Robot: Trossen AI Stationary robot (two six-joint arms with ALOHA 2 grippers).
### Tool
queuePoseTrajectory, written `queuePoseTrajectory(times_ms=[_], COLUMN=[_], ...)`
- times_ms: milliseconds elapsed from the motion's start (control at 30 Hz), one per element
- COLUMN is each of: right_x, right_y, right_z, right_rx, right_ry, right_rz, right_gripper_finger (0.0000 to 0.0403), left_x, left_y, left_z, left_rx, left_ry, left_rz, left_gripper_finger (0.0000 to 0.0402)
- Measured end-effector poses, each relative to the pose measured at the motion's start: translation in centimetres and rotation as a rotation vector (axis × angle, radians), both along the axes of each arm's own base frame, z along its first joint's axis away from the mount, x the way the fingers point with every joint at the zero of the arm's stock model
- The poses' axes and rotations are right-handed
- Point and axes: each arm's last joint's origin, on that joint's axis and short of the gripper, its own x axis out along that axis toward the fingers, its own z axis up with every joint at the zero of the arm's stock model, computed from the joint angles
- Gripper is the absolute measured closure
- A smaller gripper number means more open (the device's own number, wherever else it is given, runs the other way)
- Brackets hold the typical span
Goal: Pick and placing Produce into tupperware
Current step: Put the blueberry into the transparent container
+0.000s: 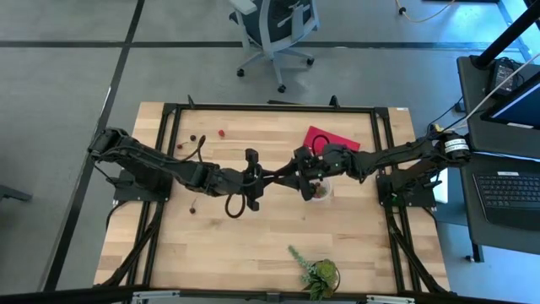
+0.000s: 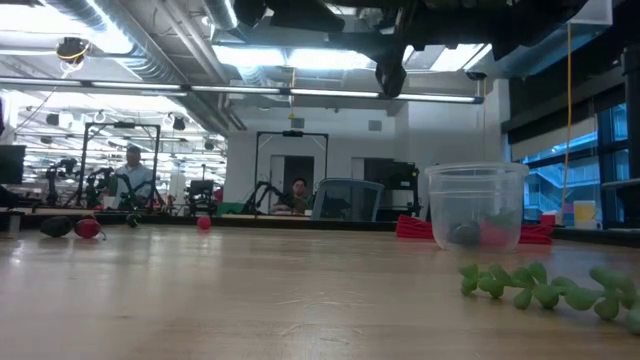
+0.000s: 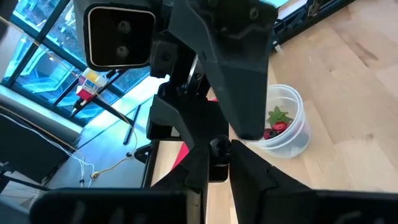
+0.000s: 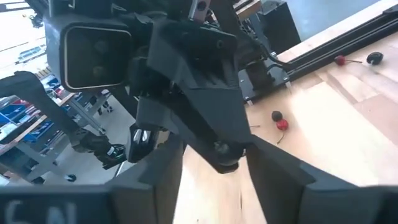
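The clear tupperware [image 1: 321,191] stands right of the table's middle with red and dark produce [image 3: 277,126] inside. More produce lies loose on the table at the far left [image 1: 221,133] [image 1: 196,138] and mid-left [image 1: 196,203]. My two grippers meet tip to tip above the table's middle, just left of the tupperware. My left gripper [image 3: 219,155] is shut on a small dark round fruit. My right gripper [image 4: 214,149] is open, its fingers standing on either side of the left gripper's tips. My left gripper pinches a small dark round fruit [image 3: 219,148] between its two fingertips. The fingers come nearly level from the table's left. The fruit is lifted clear, high above the tabletop. Whether my right gripper's fingers touch it, I cannot tell.
A flat red piece [image 1: 332,139] lies just beyond the tupperware. A green leafy plant [image 1: 316,274] lies near the table's front edge. A black frame [image 1: 270,108] runs around the table. People sit in the room beyond.
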Motion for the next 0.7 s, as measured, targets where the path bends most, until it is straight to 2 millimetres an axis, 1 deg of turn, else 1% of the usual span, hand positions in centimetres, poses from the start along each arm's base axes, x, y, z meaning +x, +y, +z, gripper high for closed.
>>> queuePoseTrajectory(times_ms=[233, 333, 433, 700], right_x=[-0.02, -0.03, -0.04, -0.04], right_y=[-0.01, 0.02, 0.07, 0.09], right_z=[-0.05, -0.08, -0.09, -0.1], right_rx=[-0.043, -0.045, -0.06, -0.079], right_ry=[-0.005, -0.004, -0.007, -0.01], right_rz=[0.006, 0.014, 0.04, 0.043], right_gripper_finger=[0.0301, 0.0325, 0.0336, 0.0342], left_x=[-0.01, -0.04, -0.05, -0.08], left_y=[0.0, -0.01, -0.07, -0.18], left_z=[0.06, 0.04, 0.04, 0.01], left_rx=[0.007, 0.008, 0.006, -0.012], left_ry=[0.002, 0.007, 0.007, 0.005], left_rz=[-0.005, -0.011, -0.018, -0.017], left_gripper_finger=[0.0365, 0.0358, 0.0346, 0.0322])
